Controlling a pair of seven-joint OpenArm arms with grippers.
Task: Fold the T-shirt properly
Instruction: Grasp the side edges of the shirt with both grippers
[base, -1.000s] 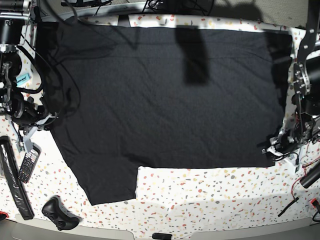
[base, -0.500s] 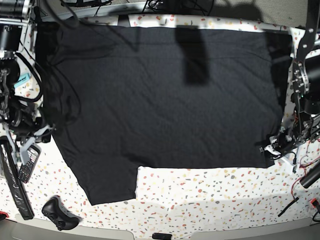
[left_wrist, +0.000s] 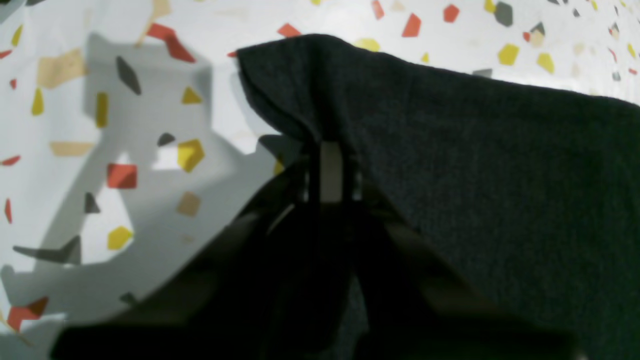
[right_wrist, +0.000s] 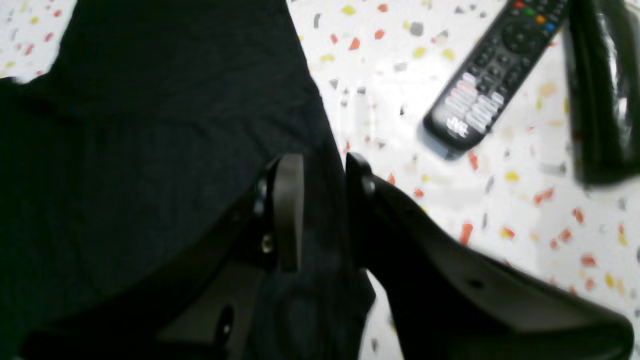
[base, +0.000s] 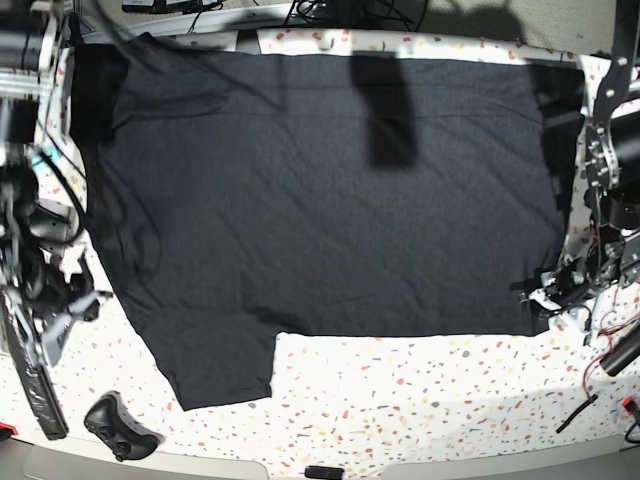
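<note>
On the speckled table (base: 420, 380) the T-shirt (base: 330, 190) lay flat, 0 folds made. Your left gripper (left_wrist: 330, 150) had pinched its corner; your right gripper (right_wrist: 322, 170) stood apart over the edge.

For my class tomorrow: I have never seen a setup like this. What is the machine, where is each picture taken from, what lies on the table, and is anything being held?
This is a two-armed robot. The base picture looks down on a speckled table; the other two come from cameras on each wrist. A large black T-shirt lies spread flat. Beside it lie a remote control, a black game controller and a long black bar-shaped object. The left gripper, on the right of the base picture, is shut on a corner of the shirt, pinching the cloth. The right gripper, on the left of that picture, stands open well above the shirt's edge, not yet gripping.
</note>
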